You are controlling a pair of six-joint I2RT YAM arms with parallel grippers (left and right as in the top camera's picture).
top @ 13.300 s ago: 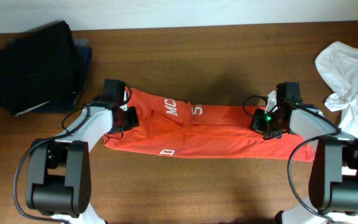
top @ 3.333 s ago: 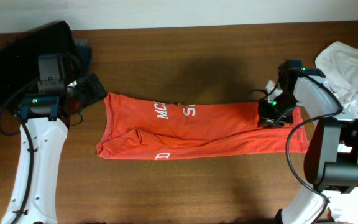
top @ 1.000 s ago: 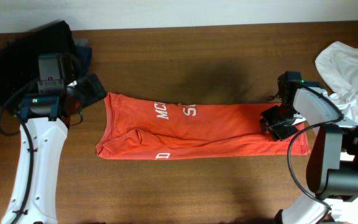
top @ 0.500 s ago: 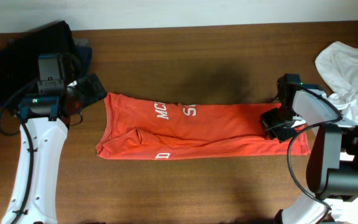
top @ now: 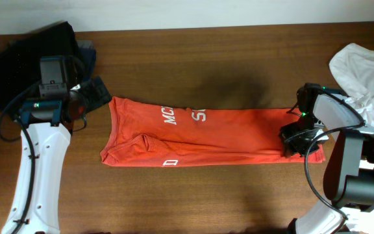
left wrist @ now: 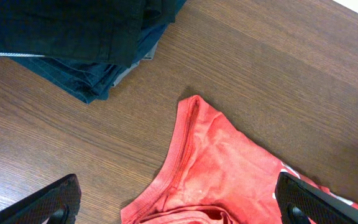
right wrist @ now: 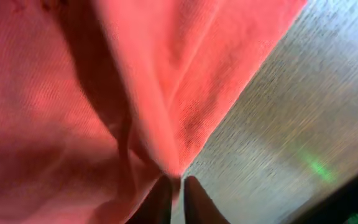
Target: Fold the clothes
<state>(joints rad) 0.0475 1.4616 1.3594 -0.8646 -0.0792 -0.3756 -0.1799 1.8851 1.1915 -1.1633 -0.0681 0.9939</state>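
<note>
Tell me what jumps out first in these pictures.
A red-orange T-shirt, folded into a long strip, stretches across the middle of the wooden table. The right gripper pinches its right end between its fingers; the left gripper hangs open near its left end, beside a pile of dark clothes.

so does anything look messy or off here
The orange T-shirt isn't a neat strip: its left end flares wider, with a bunched ridge along the lower left. The white shirt lies crumpled at the far right.
</note>
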